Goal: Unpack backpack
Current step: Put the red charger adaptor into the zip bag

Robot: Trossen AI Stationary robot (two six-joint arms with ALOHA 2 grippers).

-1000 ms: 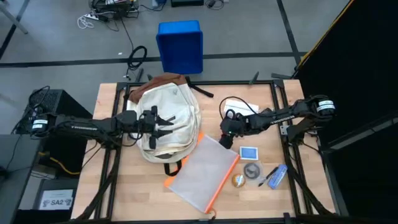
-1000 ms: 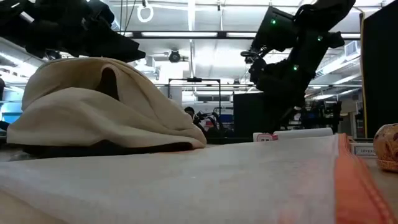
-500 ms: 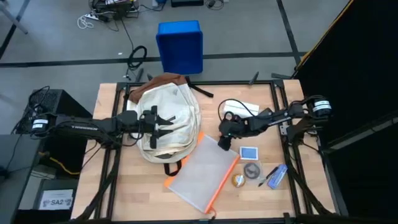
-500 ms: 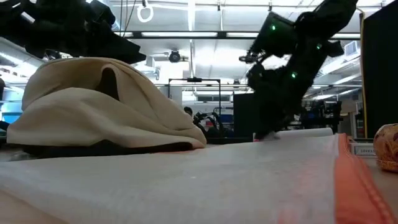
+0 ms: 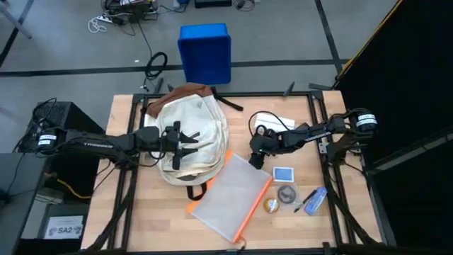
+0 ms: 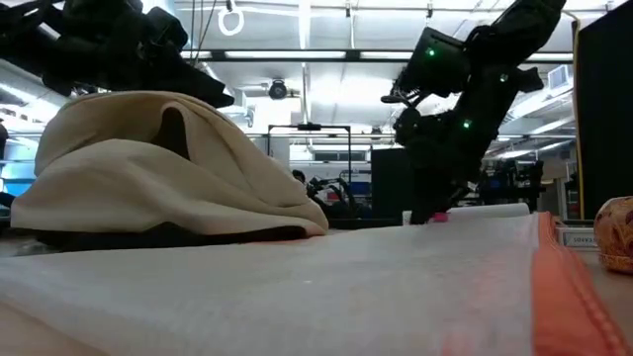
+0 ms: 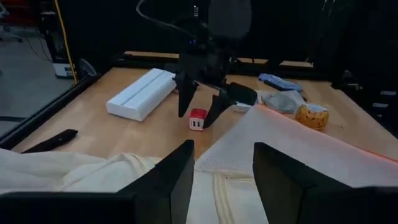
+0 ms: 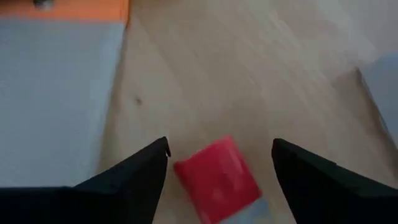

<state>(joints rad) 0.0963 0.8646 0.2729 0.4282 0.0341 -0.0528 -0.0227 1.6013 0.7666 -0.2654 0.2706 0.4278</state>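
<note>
Just beside the pouch's [image 5: 230, 195] edge, right tool [image 7: 199, 119] (spread) straddles red block [image 7: 198, 119].

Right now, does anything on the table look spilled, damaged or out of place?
Nothing stands out. The backpack lies slumped, the pouch flat beside it. The open right tool straddles a small red block on the wood; the left tool hovers over the backpack.

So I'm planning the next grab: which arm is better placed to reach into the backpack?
Left. Its open pincer hovers right over the backpack, while the right pincer stands open over a small red-and-white block on the table.
</note>
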